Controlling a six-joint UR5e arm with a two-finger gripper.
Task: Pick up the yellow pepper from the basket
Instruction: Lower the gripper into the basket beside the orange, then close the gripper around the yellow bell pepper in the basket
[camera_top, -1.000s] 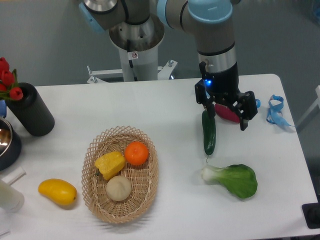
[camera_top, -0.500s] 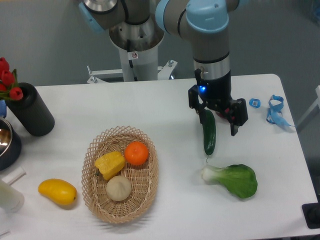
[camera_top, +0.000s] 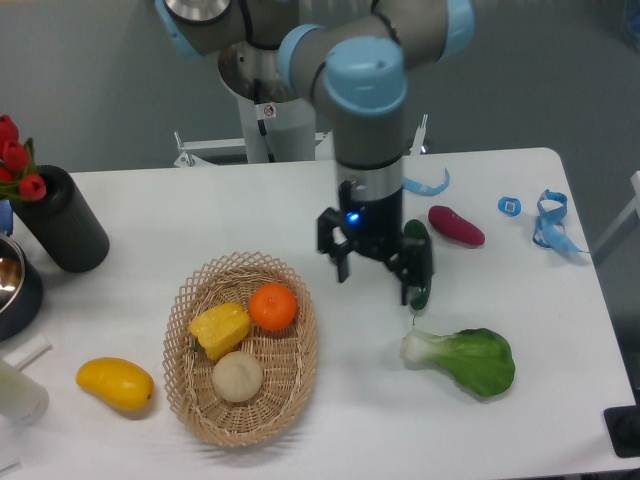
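Note:
The yellow pepper (camera_top: 220, 328) lies on the left side of the wicker basket (camera_top: 286, 402), beside an orange (camera_top: 273, 306) and above a pale round ball (camera_top: 238, 376). My gripper (camera_top: 377, 278) hangs open over the table to the right of the basket, nothing between its fingers. It stands roughly a hand's width right of the orange and further from the pepper. Its right finger partly covers a green cucumber (camera_top: 419, 262).
A bok choy (camera_top: 465, 360) lies right of the gripper, a magenta vegetable (camera_top: 456, 225) and blue clips (camera_top: 552, 220) at the far right. A yellow mango-like fruit (camera_top: 115, 384) sits left of the basket. A black cylinder (camera_top: 60, 220) with red tulips and a bowl stand at the left edge.
The arm has swung left from above the magenta vegetable, past the cucumber, toward the basket. The gripper stays open and empty; the magenta vegetable now shows in full.

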